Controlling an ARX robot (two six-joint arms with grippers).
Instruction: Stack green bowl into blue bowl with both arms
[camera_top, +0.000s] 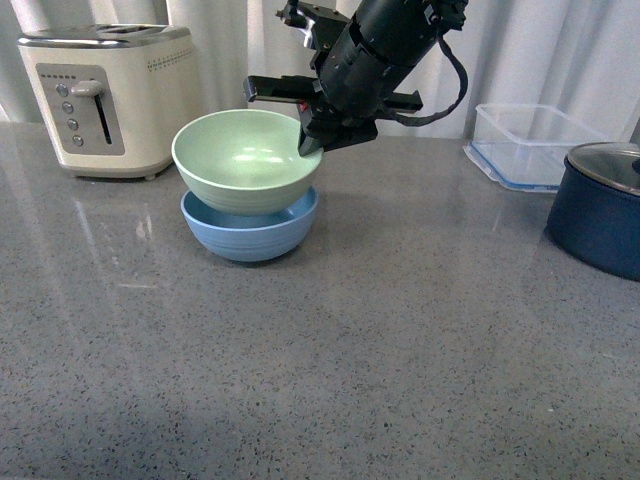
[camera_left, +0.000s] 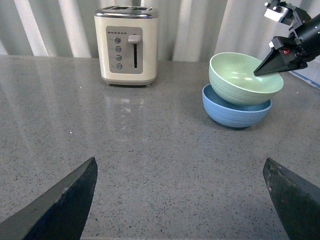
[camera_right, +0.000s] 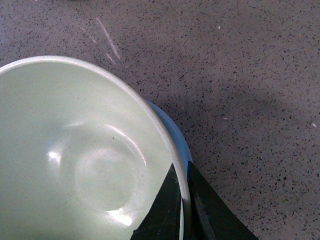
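Observation:
The pale green bowl (camera_top: 246, 160) sits tilted inside the blue bowl (camera_top: 250, 232) on the grey counter, left of centre in the front view. My right gripper (camera_top: 307, 143) is shut on the green bowl's right rim, one finger inside and one outside. In the right wrist view the two black fingers pinch the green bowl (camera_right: 75, 160) at its rim (camera_right: 181, 200), with a sliver of the blue bowl (camera_right: 172, 132) showing beneath. My left gripper (camera_left: 180, 172) is open, well back from the bowls, with bare counter between its fingers. The left wrist view shows the green bowl (camera_left: 240, 80) on the blue bowl (camera_left: 235, 111).
A cream toaster (camera_top: 110, 95) stands behind and left of the bowls. At the right are a clear plastic container (camera_top: 535, 145) and a dark navy pot with a glass lid (camera_top: 605, 205). A white curtain hangs behind the counter.

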